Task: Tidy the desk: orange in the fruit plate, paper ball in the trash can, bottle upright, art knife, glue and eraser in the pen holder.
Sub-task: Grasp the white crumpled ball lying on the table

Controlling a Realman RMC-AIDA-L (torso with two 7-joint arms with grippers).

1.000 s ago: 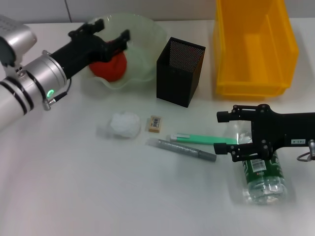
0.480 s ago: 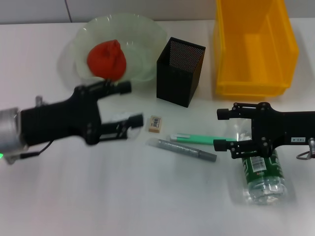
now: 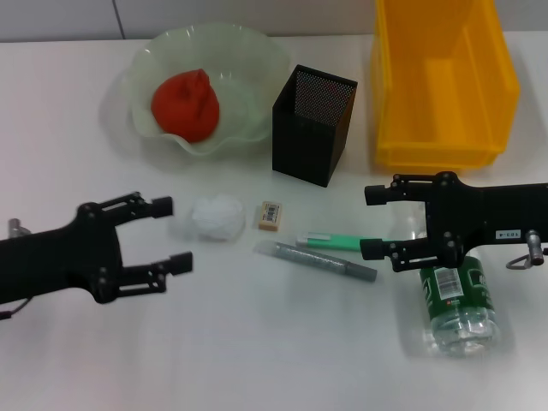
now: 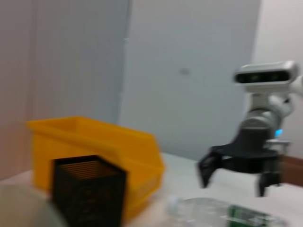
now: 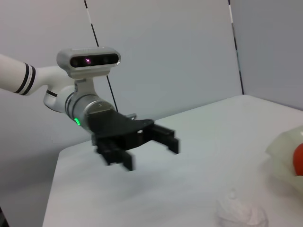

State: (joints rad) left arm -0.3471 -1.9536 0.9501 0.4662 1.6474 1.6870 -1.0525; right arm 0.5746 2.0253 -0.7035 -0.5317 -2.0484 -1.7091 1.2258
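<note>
The orange [image 3: 186, 103] sits in the fruit plate [image 3: 257, 64]. The left gripper [image 3: 167, 235], fingers wide and empty, hangs just beside the paper ball [image 3: 217, 217] on the counter [image 3: 257, 342]. Best straddle the ball, pinch gently. The right gripper [image 3: 374, 222], fingers wide, hovers above the lying bottle [image 3: 455, 300]

A robotics laboratory arranged as a mock office desk. A smooth white tabletop [image 3: 282, 342] stands before bare grey panelled walls [image 5: 161, 52], carrying a square black metal mesh pen holder [image 3: 312, 125] and a bright yellow rectangular plastic bin [image 3: 441, 81].
</note>
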